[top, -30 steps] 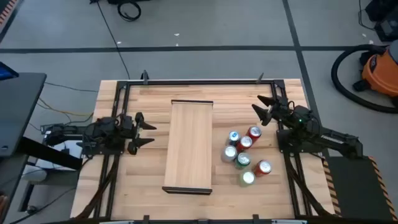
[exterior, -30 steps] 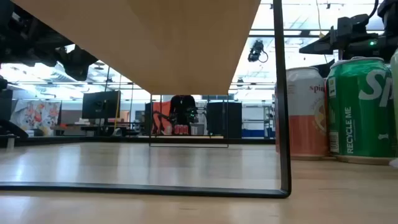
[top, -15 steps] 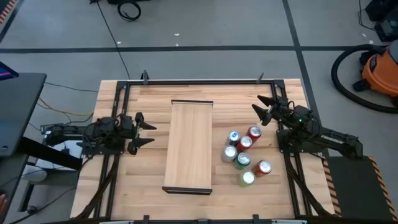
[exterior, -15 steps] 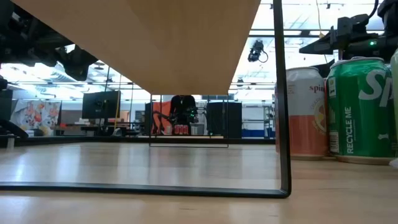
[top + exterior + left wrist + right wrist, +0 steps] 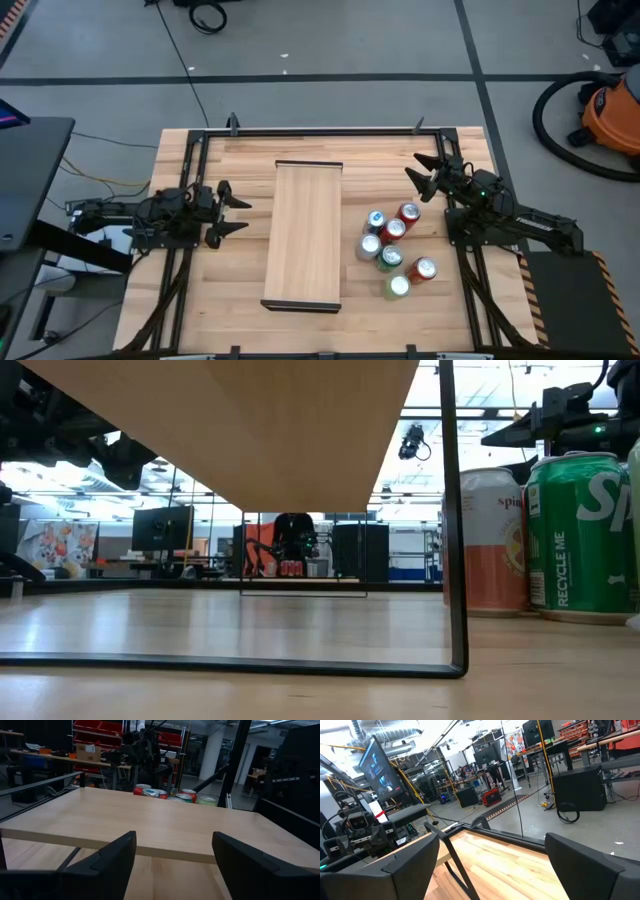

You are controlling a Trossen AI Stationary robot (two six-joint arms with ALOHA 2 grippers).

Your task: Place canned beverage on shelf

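Observation:
The shelf (image 5: 303, 235), a long light-wood board with dark strips at its short ends, stands raised on thin dark legs in the table's middle; it also shows in the left wrist view (image 5: 150, 827). Several cans (image 5: 390, 250), red, green and silver, stand upright on the table right of it; a green can (image 5: 575, 535) and a pale one show in the low view. My left gripper (image 5: 237, 213) is open and empty left of the shelf. My right gripper (image 5: 427, 172) is open and empty, beyond the cans toward the far right.
A black metal frame (image 5: 320, 130) runs along the table's far edge and sides. Bare tabletop lies left of the shelf and near the front edge. An orange vacuum (image 5: 605, 110) stands on the floor off the table's right.

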